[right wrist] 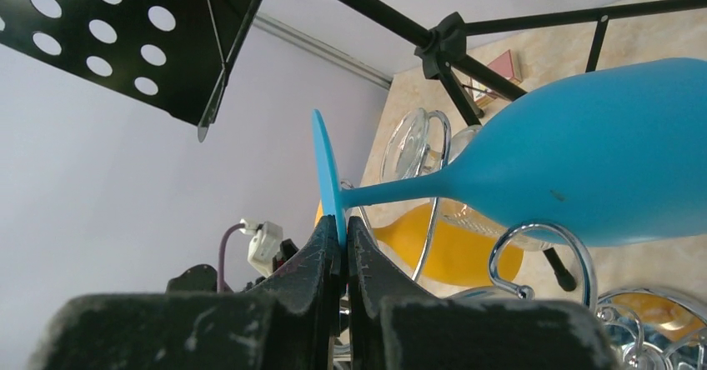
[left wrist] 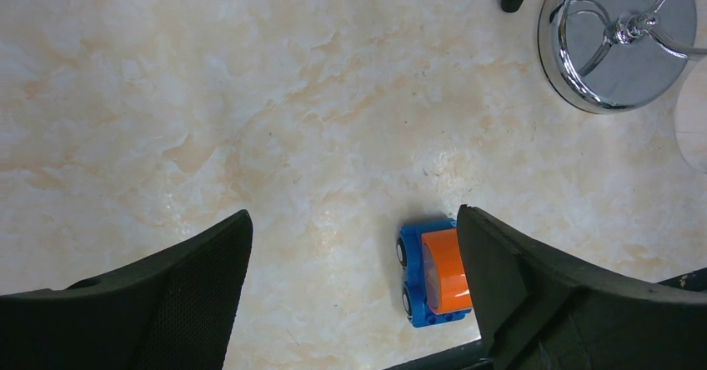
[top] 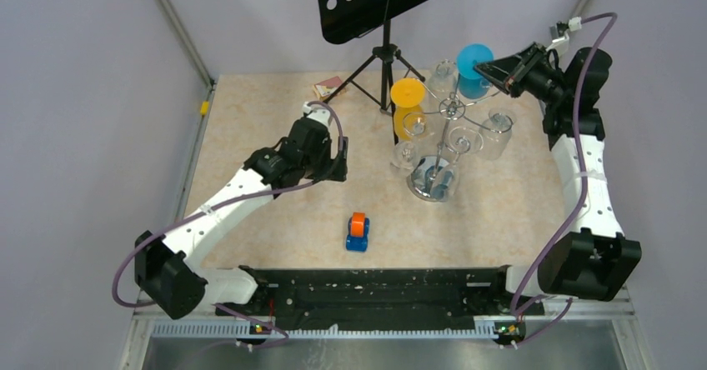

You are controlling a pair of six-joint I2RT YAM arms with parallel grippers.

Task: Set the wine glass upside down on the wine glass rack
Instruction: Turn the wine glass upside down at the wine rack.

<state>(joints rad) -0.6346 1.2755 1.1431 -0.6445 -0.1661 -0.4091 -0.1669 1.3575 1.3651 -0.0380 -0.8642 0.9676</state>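
- Black fingers (right wrist: 321, 257) fill the foreground of the right wrist view, closed to a thin slit on the rim of the foot disc of the blue wine glass (right wrist: 600, 162). The right claw (right wrist: 343, 230) holds the glass by that edge alone.
- Stem runs straight out ahead of this claw and off to its right, with the bowl at the far end. Long axis reads near level from here.
- One chrome loop of the wine glass rack (right wrist: 534, 241) sits just under the bowl, ahead of the claw. Cannot tell whether the stem is inside any hook. An orange glass (right wrist: 450, 257) hangs beyond, with the music stand (right wrist: 108, 37) overhead.
- Top view: the blue glass hangs foot up and bowl down at the claw tip. The rack's hook crown (top: 450, 107) lies just past it, on the side away from the right arm. Clear glasses (top: 498, 132) already hang on the rack.
- Judgement: the right arm does this job. What is left is a short push of the stem, away from the claw, into a free hook.
- Left wrist view: left claw (left wrist: 354, 216) is spread wide and holds nothing. A toy car (left wrist: 433, 274) sits just beside one finger. The rack base is ahead, well apart.
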